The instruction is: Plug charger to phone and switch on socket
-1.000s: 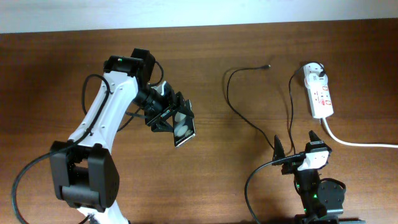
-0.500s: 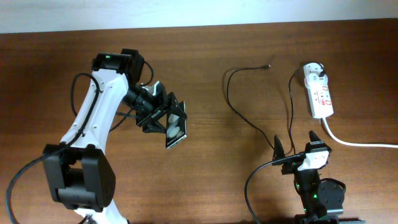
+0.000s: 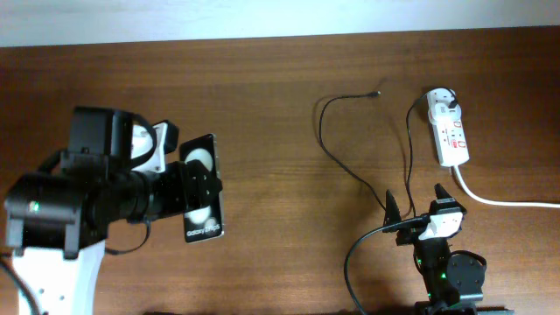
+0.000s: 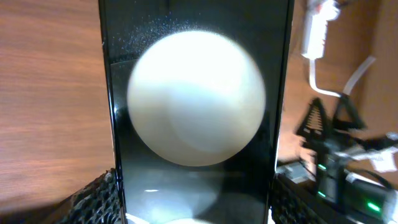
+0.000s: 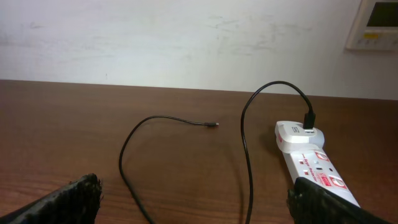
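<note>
Phone (image 4: 199, 124) edges pinched between left fingers (image 4: 93, 200).

Brown wood table (image 3: 289, 87); thin black charger (image 3: 320, 127) looped on right half; white socket (image 3: 450, 133) just beside, charger plugged in.

Even bright light, faint shadows, large round white shape on the phone (image 4: 196, 106), near edges blurred

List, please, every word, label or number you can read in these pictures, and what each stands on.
Nothing can be read for certain.
phone: pale print at its lower end, too small to read.
socket: red marks, too small to read.
wall panel: display and markings, too blurred to read.
</note>
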`<move>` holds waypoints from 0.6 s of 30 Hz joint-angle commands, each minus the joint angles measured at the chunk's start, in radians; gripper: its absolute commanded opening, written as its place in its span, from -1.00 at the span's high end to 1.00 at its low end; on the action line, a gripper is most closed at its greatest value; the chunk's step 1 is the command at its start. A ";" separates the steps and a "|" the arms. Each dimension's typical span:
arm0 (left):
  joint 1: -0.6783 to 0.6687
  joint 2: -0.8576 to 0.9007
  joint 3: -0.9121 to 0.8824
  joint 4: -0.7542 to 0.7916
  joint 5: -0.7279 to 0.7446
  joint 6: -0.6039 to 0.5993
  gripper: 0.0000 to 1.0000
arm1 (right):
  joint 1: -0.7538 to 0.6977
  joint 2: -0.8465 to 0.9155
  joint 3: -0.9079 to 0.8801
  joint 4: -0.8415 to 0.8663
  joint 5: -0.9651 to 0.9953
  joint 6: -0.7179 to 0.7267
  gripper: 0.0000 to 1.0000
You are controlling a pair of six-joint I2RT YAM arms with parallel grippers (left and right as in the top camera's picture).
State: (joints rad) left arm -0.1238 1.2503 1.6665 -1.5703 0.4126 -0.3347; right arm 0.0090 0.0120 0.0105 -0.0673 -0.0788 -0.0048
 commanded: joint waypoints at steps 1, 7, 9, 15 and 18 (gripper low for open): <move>0.002 -0.045 -0.061 0.038 -0.147 -0.024 -0.28 | -0.005 -0.006 -0.005 -0.005 0.005 -0.006 -0.98; 0.002 -0.040 -0.362 0.384 -0.146 -0.259 -0.25 | -0.003 -0.006 -0.005 0.000 -0.054 0.026 -0.98; 0.002 -0.034 -0.465 0.532 -0.143 -0.359 -0.22 | -0.003 -0.006 -0.005 0.004 -0.129 0.226 -0.98; -0.037 -0.021 -0.543 0.721 -0.140 -0.626 -0.22 | -0.003 -0.006 -0.005 0.018 -0.650 0.777 -0.98; -0.094 -0.021 -0.544 0.752 -0.148 -0.710 -0.22 | -0.003 -0.006 -0.005 0.019 -0.604 0.778 -0.98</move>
State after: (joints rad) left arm -0.1787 1.2289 1.1236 -0.8360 0.2699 -0.9310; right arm 0.0090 0.0120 0.0105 -0.0448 -0.6502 0.7235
